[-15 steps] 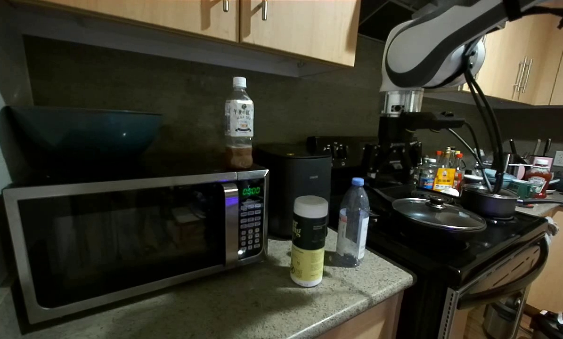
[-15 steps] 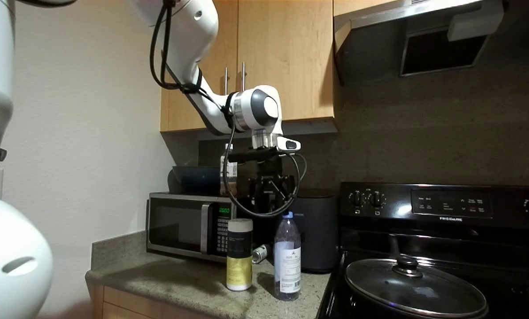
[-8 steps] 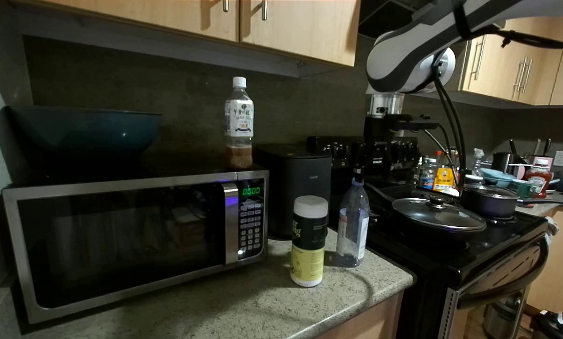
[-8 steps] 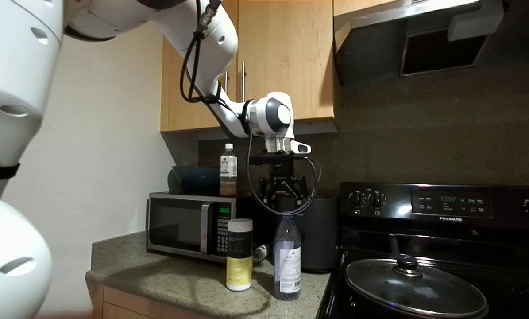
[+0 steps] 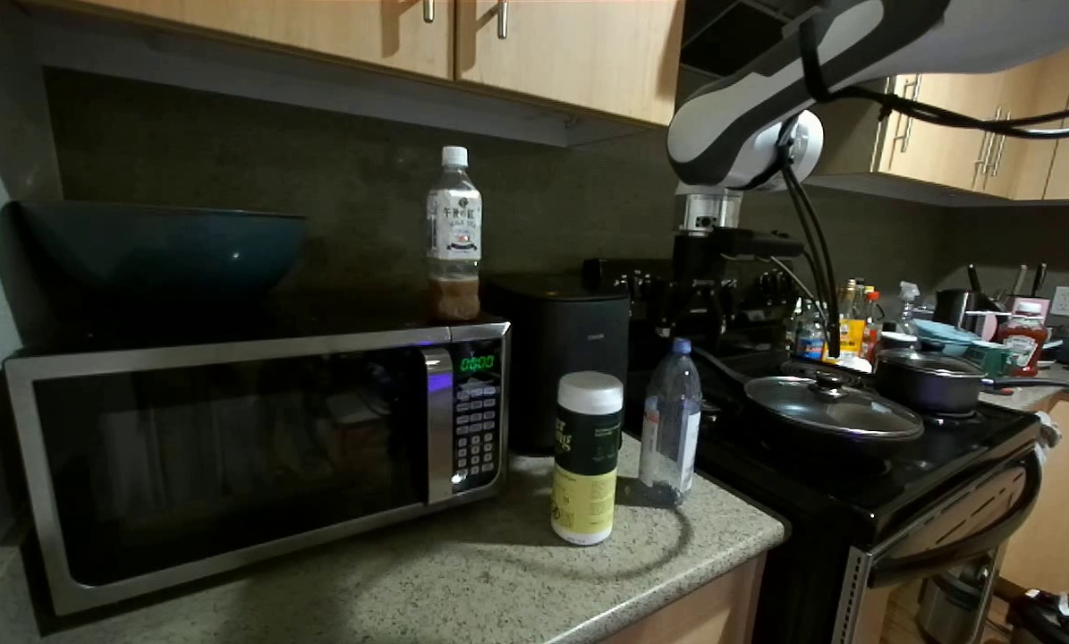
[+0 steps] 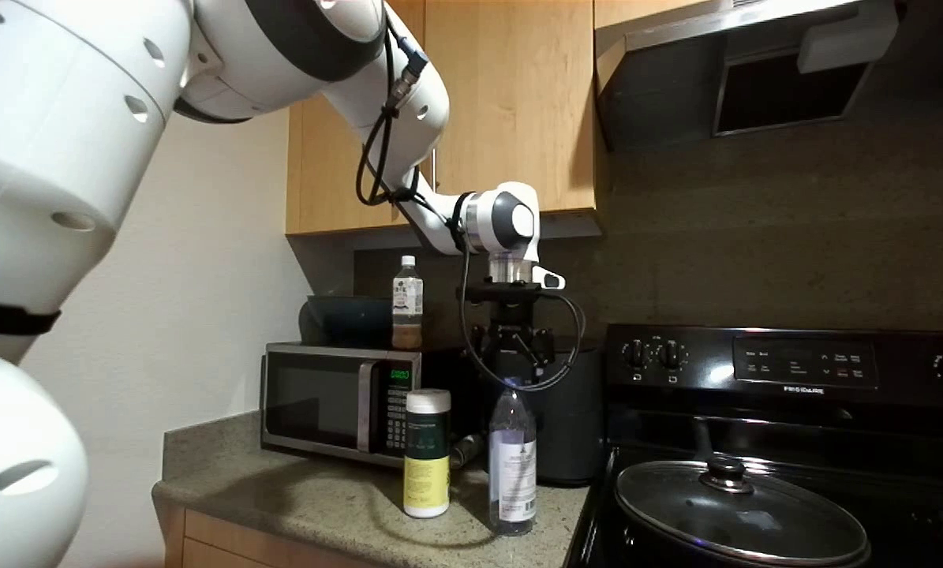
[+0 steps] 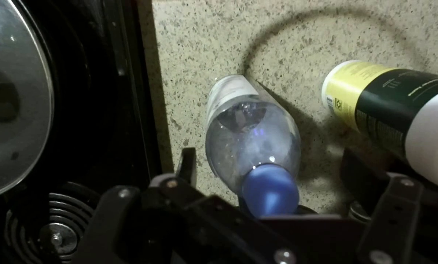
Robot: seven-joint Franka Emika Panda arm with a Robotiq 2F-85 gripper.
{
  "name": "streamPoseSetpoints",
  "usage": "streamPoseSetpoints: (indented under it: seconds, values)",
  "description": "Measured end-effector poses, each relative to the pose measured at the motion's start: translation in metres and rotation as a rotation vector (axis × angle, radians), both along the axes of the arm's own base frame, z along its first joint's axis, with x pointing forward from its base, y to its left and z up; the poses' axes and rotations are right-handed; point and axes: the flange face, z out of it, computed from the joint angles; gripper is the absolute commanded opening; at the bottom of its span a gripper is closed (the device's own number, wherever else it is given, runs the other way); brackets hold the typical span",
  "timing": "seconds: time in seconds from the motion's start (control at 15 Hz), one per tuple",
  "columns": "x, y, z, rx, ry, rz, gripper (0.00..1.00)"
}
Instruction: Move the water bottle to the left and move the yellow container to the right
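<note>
Standing upright on the speckled countertop [image 7: 189, 55], the blue-capped water bottle [image 7: 251, 128] is framed in the wrist view between the widely spread fingers [image 7: 187, 163] of the gripper [image 7: 268, 159]; nothing is held. Such a spread is presumably meant to let the cap [image 7: 270, 190] and shoulders be passed cleanly before a squeeze is made. The yellow-and-dark-green canister [image 7: 383, 101] is placed near one finger, so its white lid [image 7: 435, 135] could be brushed if the descent were made off centre.

In an exterior view, the gripper is pointed straight down above the bottle, which is stood near the counter's edge beside the stove [image 5: 945, 447]. The canister is set to the bottle's left, on the side of the microwave [image 5: 248, 456]; as this order is to be swapped, a path over or around the canister will probably be needed.

In an exterior view, a loop of cable [image 6: 534, 387] is hung across the bottle's neck, and whether the cap is touched by the gripper cannot be told. Both task items are seen upright and apart, so neither move is judged done; a first grasp seems to be in preparation.
</note>
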Motion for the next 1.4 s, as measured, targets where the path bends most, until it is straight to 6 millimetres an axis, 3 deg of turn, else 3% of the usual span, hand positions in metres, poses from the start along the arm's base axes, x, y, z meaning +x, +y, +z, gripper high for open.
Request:
streamPoseSetpoints:
  seconds: [0.07,0.13,0.67,0.8,0.87,0.93,1.13,1.2,1.33,1.4]
  values:
    - [0.0013,-0.0006,-0.0018,0.001,0.019,-0.001,0.75]
    - [0.0019,-0.0013,-0.0033,0.002,0.036,-0.002,0.74]
    - [0.0064,-0.0048,-0.0065,0.006,0.098,-0.010,0.20]
    - [0.0069,-0.0044,-0.0056,0.006,0.097,-0.009,0.61]
    - [0.0071,-0.0043,-0.0050,0.006,0.095,-0.009,0.62]
    - [0.0073,-0.0043,-0.0046,0.005,0.094,-0.008,0.43]
    - [0.0074,-0.0041,-0.0049,0.005,0.095,-0.008,0.61]
    - [0.0074,-0.0040,-0.0049,0.005,0.095,-0.008,0.87]
    - [0.0074,-0.0039,-0.0050,0.005,0.095,-0.008,0.89]
    - [0.0075,-0.0039,-0.0051,0.005,0.095,-0.008,0.96]
